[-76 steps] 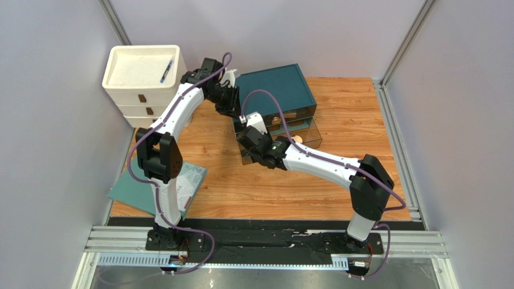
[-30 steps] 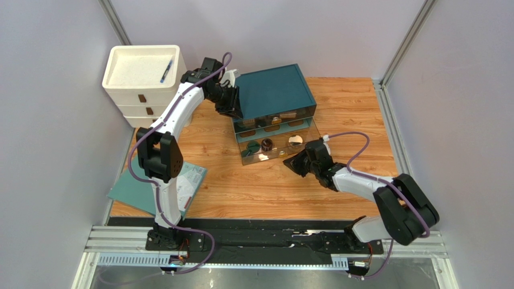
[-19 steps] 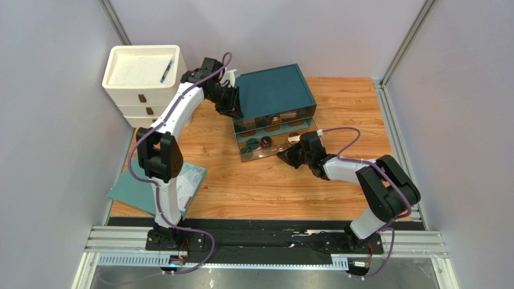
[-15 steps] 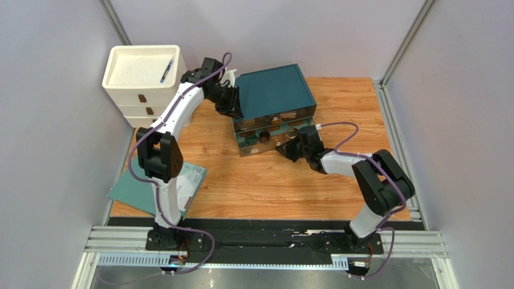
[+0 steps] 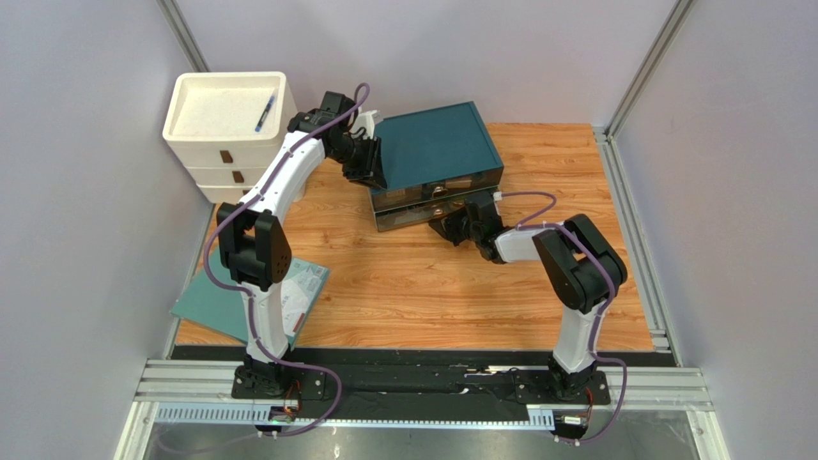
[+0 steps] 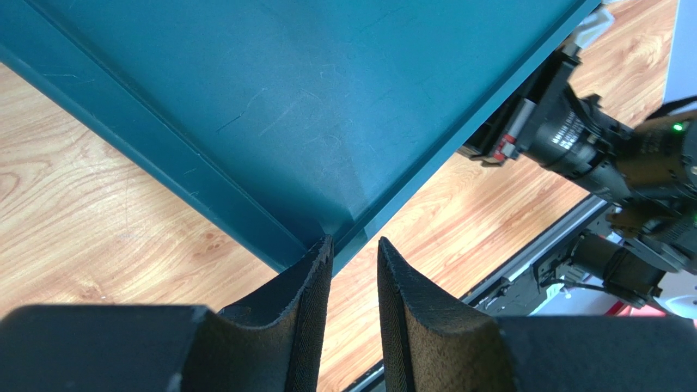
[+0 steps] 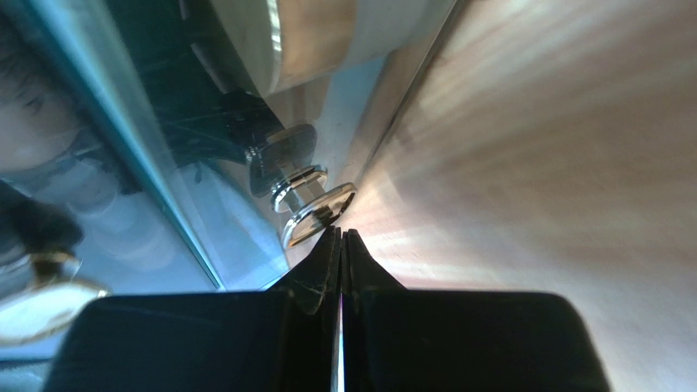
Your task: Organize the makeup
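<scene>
**Top view:** teal drawer box (image 5: 437,149) mid-table on the wooden table (image 5: 413,287); left gripper (image 5: 372,172) at its near-left corner; right gripper (image 5: 453,228) against the lower drawer (image 5: 413,217), masking part of its front; white drawer unit (image 5: 226,120) holding a blue pen (image 5: 265,112) far left; teal booklet (image 5: 226,302) partly under the left arm.

**Left wrist view:** jaws part-open, tips astride the box corner, clamping nothing.

**Right wrist view:** jaws closed, empty, tips touching the metal knob (image 7: 315,214); makeup (image 7: 303,33) inside the drawer behind its tinted front, blurred; upper drawer's knob cut off at the edge.
</scene>
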You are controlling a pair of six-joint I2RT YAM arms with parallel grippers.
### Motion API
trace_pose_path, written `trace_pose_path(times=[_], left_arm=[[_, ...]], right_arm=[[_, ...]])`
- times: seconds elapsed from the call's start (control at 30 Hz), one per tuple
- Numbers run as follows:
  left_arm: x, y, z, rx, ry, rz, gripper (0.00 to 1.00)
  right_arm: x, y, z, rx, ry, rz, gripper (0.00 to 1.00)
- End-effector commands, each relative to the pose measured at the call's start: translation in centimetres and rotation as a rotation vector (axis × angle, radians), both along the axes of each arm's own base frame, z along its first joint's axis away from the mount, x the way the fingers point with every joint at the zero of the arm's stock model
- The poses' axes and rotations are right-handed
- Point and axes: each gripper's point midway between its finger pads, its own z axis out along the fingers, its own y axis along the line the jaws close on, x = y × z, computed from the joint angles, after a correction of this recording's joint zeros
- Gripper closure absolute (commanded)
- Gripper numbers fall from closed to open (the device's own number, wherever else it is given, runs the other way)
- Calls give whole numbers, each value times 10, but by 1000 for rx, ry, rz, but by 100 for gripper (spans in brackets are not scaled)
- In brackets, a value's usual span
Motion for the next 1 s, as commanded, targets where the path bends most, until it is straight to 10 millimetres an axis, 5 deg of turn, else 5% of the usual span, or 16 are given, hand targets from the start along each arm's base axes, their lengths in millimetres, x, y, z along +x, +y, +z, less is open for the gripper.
trace_pose_path(times=[0.0, 0.3, 0.37, 0.43, 0.5, 0.53, 0.6, 0.63, 0.7, 0.73, 0.77, 0.9, 0.97], left_arm=[[-44, 44, -52, 225, 240, -7, 64], [-41, 45, -43, 229, 225, -3, 64], [-35, 44, -32, 221, 192, 6, 64], [-29, 43, -12, 205, 139, 17, 64], [-23, 40, 7, 164, 104, 27, 64], [-20, 35, 22, 116, 67, 25, 64], [-16, 33, 47, 54, 8, 50, 64], [-16, 32, 55, 35, -12, 50, 64], [-16, 30, 76, 4, -75, 51, 63], [-18, 27, 83, -17, -89, 47, 63], [-20, 26, 89, -35, -103, 45, 56], [-29, 22, 122, -107, -217, 29, 44], [-33, 22, 131, -121, -254, 33, 22]], right_arm=[[34, 19, 41, 166, -133, -27, 100], [39, 25, 63, 194, -180, -10, 100], [29, 20, 59, 165, -160, 1, 100], [19, 16, 76, 142, -193, 31, 100], [1, 9, 66, 69, -163, 70, 100], [-6, 5, 85, 62, -201, 80, 100], [-26, -8, 77, -15, -187, 110, 91], [-32, -12, 98, -18, -242, 118, 84], [-50, -24, 96, -71, -226, 131, 63], [-57, -30, 115, -103, -289, 152, 59], [-66, -38, 109, -151, -257, 162, 51], [-85, -69, 136, -331, -317, 171, 36], [-96, -87, 143, -441, -339, 191, 29]])
